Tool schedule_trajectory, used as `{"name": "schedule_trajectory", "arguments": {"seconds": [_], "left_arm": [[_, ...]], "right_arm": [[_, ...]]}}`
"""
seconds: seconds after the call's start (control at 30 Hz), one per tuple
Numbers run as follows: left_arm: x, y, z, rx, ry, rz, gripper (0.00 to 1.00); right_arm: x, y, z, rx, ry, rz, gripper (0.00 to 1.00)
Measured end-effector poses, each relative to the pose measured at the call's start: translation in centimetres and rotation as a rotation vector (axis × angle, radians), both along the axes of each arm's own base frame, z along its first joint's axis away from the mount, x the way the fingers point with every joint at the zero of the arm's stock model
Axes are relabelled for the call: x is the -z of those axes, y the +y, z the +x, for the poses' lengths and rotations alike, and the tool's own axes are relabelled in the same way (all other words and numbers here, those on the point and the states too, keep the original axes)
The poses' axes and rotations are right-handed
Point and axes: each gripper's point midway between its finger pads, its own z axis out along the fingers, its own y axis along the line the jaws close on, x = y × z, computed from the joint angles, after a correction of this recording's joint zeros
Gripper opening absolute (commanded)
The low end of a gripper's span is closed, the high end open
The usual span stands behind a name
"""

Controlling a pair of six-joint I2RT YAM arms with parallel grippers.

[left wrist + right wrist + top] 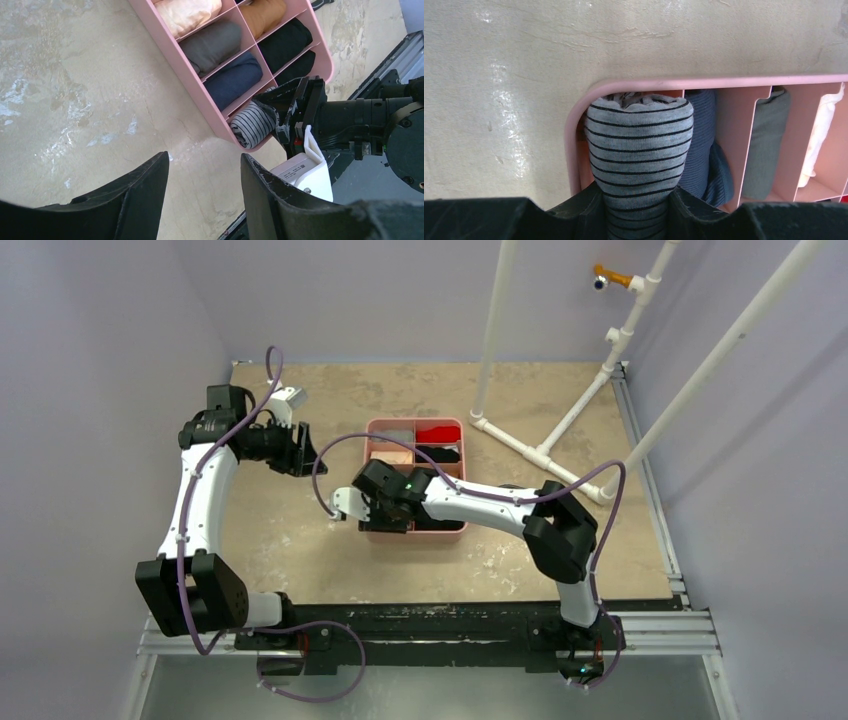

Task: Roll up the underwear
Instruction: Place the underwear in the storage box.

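So the right gripper point(636, 212) was squeezed shut around a grey knit underwear roll with fine black stripes point(639, 150). Both black fingers pinched the lower part of the bundle, and the ribbed, rounded top bulged out past them. The fabric looked soft and stretchy, wound into a fat cylinder with a wrinkly fold at its far end. That end sat in the rounded corner compartment of a pink plastic divider tray point(649, 82), the corner closest to the left arm. I couldn't tell whether it was touching the bottom. Right next door, behind a thin pink wall, was a navy ribbed cloth roll point(704, 145), then a dark grey cloth roll point(766, 145), then a cream cloth bundle point(821, 130). In the left wrist view the other column held a rust-orange cloth roll point(265, 15) and a plain black cloth roll point(285, 42), all tucked on their sides in their slots. The tray walls were smooth and glossy, and the corners were curved. It sat on a beige, mottled, stone-looking tabletop point(300, 550) with pale scuffs all over it. The left gripper point(205, 175) hung over bare table off to the tray's left. Its chunky matte black fingers were spread apart with nothing between them, and it was well apart from the striped roll.
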Motion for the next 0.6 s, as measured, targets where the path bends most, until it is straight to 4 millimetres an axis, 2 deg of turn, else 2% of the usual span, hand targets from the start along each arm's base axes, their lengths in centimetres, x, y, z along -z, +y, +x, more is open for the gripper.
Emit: {"name": "schedule_trajectory", "arguments": {"seconds": [0.33, 0.6], "left_arm": [[-0.3, -0.1, -0.2, 0.004, 0.003, -0.008, 0.54], [-0.3, -0.2, -0.2, 0.006, 0.008, -0.012, 0.54]], "right_arm": [[0.7, -0.1, -1.1, -0.028, 0.076, 0.005, 0.00], [2.3, -0.9, -1.2, -0.046, 0.197, 0.005, 0.00]]}}
